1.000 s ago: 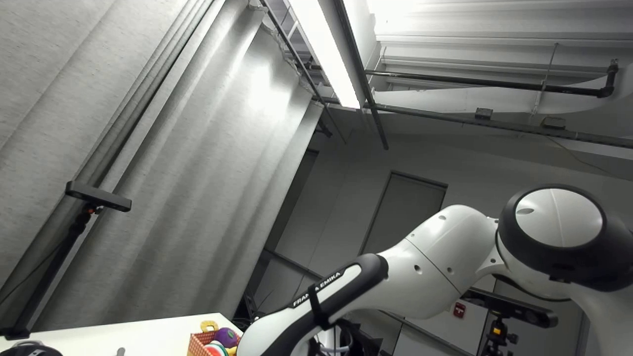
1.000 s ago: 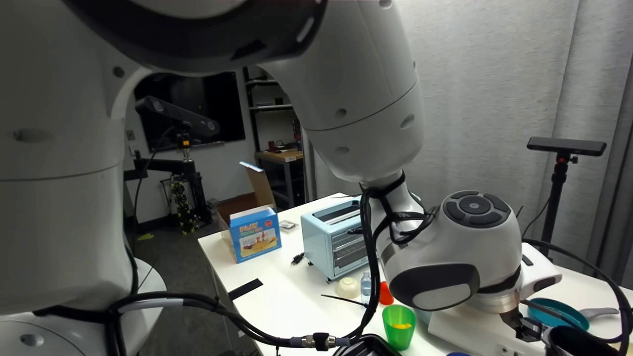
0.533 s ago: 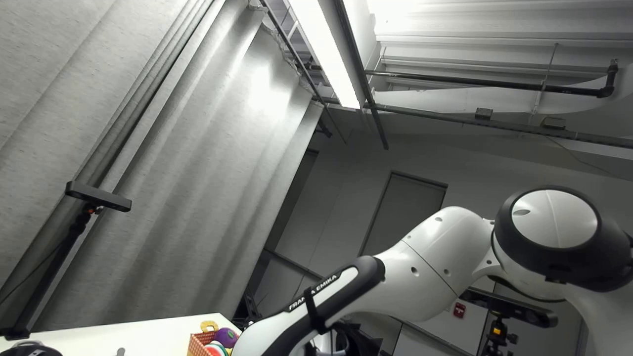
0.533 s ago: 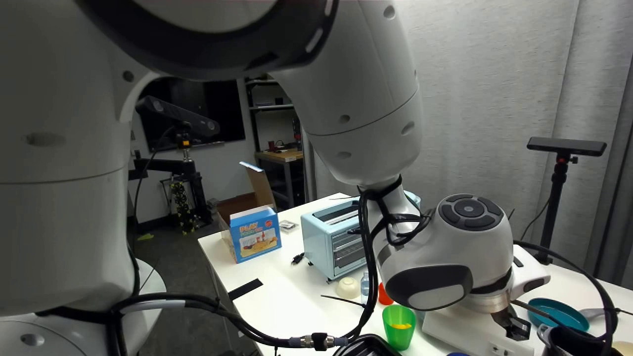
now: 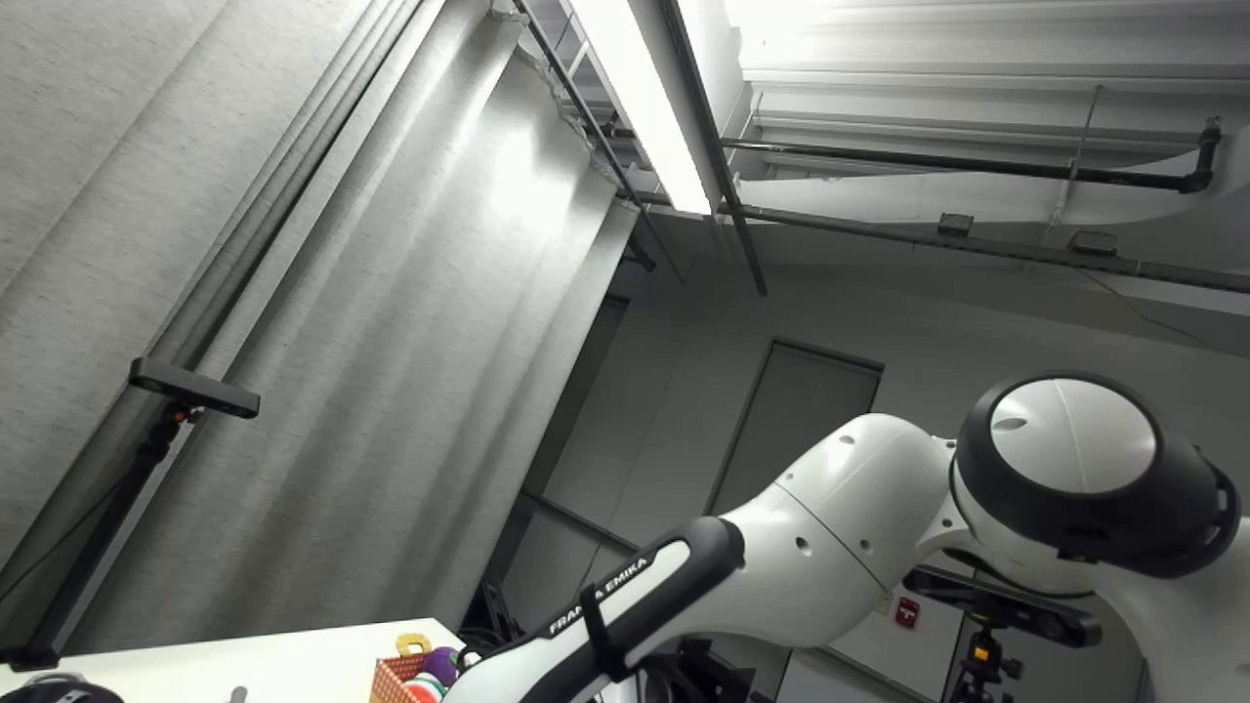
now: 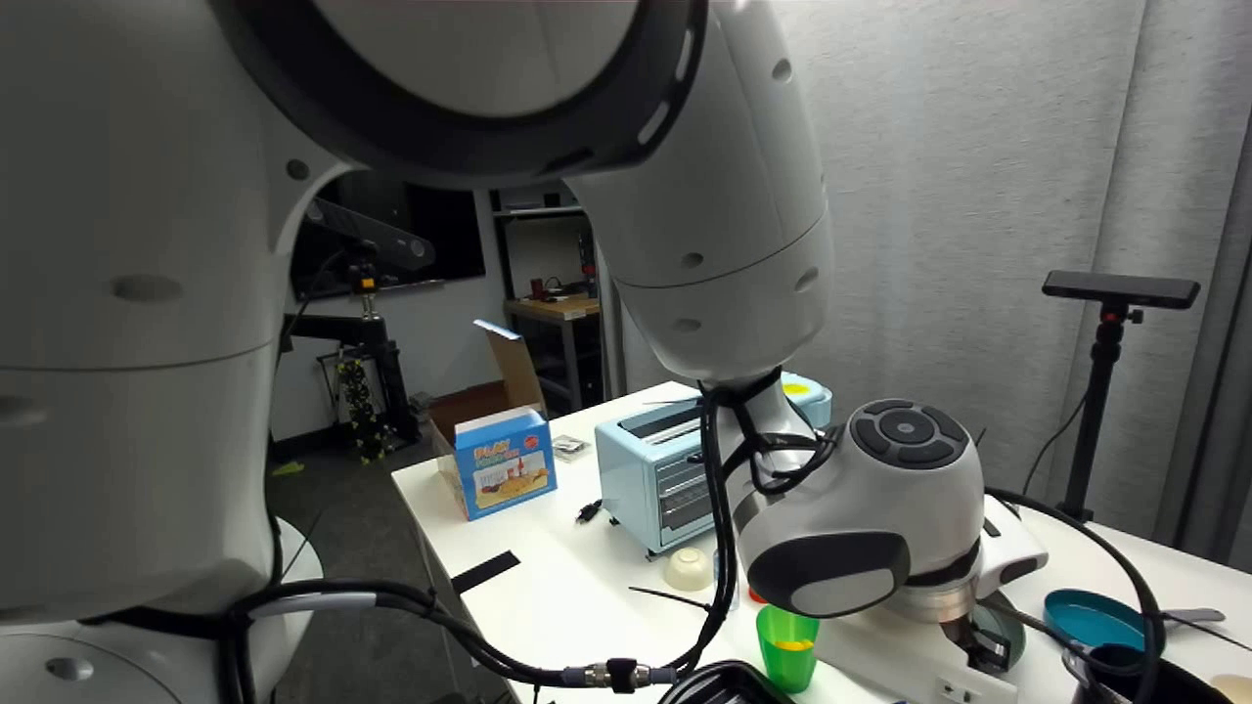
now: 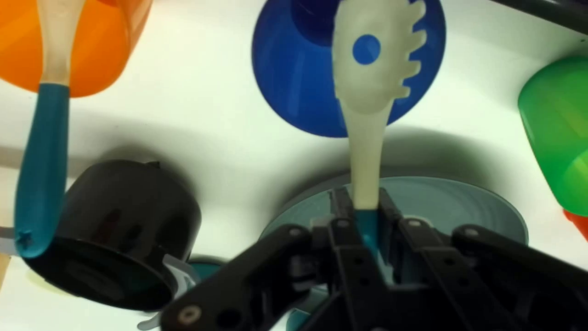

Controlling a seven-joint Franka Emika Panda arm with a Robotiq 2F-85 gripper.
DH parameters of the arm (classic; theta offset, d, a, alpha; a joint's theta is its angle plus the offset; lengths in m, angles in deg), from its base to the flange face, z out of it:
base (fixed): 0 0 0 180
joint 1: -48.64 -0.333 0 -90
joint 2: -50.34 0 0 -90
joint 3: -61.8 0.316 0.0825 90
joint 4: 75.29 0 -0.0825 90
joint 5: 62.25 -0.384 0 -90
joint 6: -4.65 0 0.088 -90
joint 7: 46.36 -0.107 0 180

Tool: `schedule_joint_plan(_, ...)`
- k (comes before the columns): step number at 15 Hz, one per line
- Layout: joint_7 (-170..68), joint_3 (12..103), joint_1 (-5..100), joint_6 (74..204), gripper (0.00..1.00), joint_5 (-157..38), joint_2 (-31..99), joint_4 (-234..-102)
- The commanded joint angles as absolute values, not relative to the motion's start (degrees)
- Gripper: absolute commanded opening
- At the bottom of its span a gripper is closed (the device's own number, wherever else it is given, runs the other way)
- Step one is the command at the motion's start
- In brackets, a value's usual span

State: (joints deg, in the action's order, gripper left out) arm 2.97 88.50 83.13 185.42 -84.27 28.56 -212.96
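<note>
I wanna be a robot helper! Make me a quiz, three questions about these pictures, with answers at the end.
1. True or false: the gripper holds a toothed spoon.
2. Pick one: in the wrist view, what colour shows through the hole in the spoon's head? A) green B) blue C) orange
3. Fill in: in an exterior view, the top word on the box is ____.

Key: 1. True. 2. B, blue. 3. PLAY.

In an exterior view I see a light-blue toaster oven (image 6: 631,479); a blue printed PLAY box (image 6: 511,469) stands to its left, a black power plug (image 6: 589,510) lies just beside it, a cream bowl (image 6: 689,569) sits before its door, and a grey curtain (image 6: 978,196) hangs behind it.
</note>
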Motion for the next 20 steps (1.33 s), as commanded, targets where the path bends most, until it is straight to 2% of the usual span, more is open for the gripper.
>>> schedule_joint_plan(1, 2.69, 86.7, 80.97, 185.66, 0.04, -83.47, 27.49, -211.78)
schedule_joint_plan(9, 3.95, 88.15, 83.04, 185.15, 0.04, -83.95, 28.28, -210.73)
schedule_joint_plan(20, 8.78, 102.33, 99.96, 186.51, 0.04, -85.33, 27.06, -211.11)
